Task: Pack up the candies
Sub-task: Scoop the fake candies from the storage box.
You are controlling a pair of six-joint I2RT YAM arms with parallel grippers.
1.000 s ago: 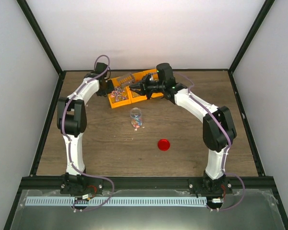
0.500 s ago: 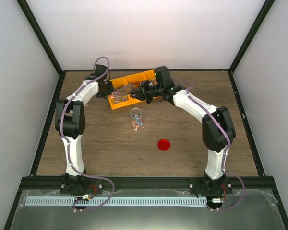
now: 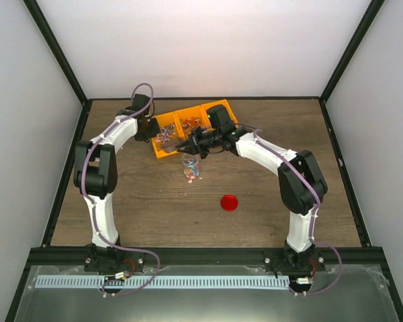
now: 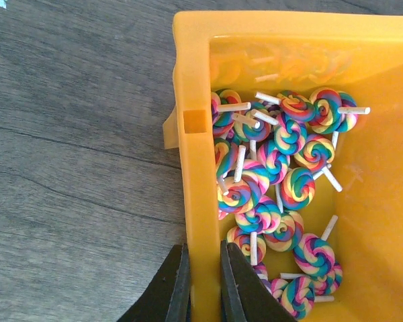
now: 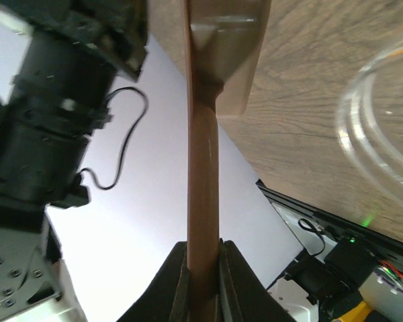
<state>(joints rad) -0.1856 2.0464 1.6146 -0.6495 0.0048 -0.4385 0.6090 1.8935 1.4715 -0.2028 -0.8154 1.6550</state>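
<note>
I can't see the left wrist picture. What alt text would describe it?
The left gripper pinches the wall of an orange bin holding rainbow swirl lollipops with white sticks. The bin sits on a wooden table.

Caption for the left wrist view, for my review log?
Left hand pinching the wall of the orange bin, rainbow swirl lollipops piled inside, wood tabletop beside it.

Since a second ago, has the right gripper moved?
Yes: the right gripper has come off the orange bin toward the clear jar, now just behind it.
</note>
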